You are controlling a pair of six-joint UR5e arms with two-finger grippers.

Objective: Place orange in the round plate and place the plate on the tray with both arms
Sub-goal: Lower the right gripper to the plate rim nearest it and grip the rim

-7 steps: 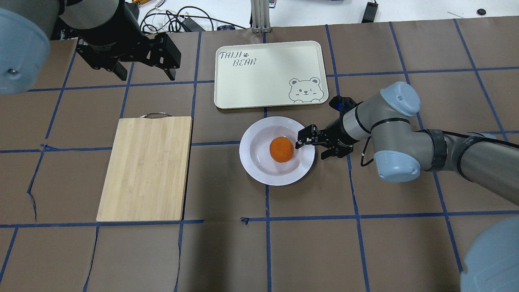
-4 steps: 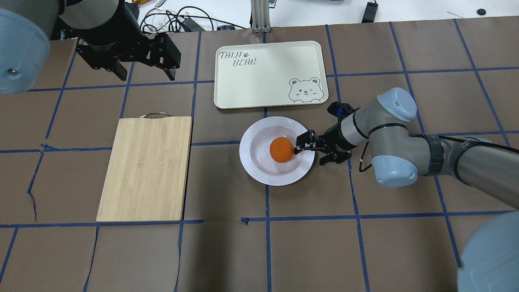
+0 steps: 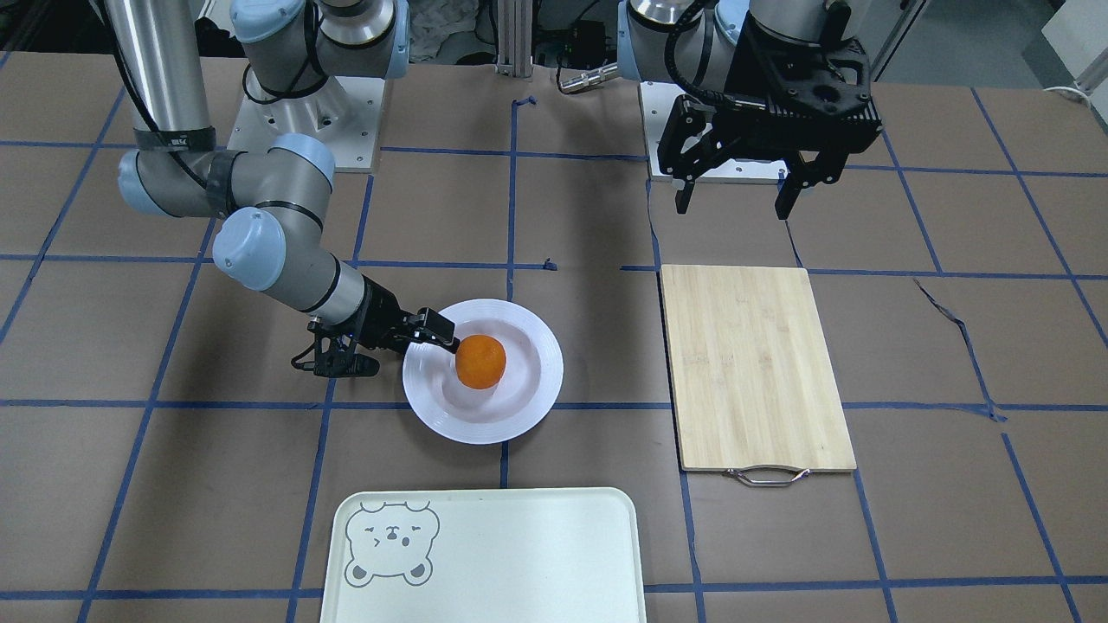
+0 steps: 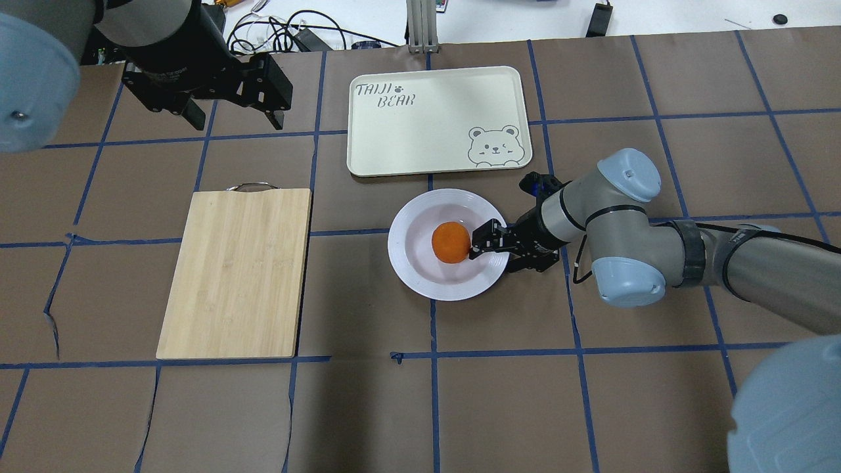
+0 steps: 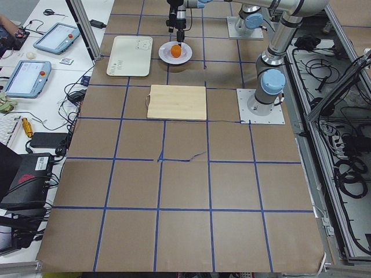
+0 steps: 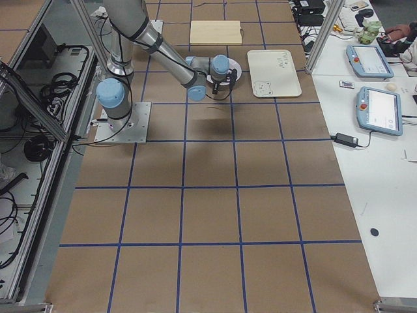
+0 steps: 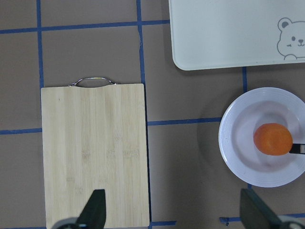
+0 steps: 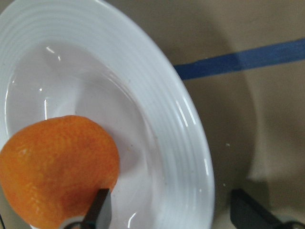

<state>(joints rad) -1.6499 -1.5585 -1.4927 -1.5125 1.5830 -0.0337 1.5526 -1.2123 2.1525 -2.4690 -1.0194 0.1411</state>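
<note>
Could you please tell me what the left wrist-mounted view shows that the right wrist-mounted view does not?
Only the left wrist view shows the bamboo cutting board, a corner of the tray with its bear face, and most of the round plate, seen past the open left tool. Only the right wrist view shows, close up, the right tool straddling the plate's ridged rim, with one finger against the orange and the other outside. Both show the orange lying in the plate.

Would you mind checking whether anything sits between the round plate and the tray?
Nothing visible does: only bare table separates the round plate from the tray; the cutting board lies off to the side.
</note>
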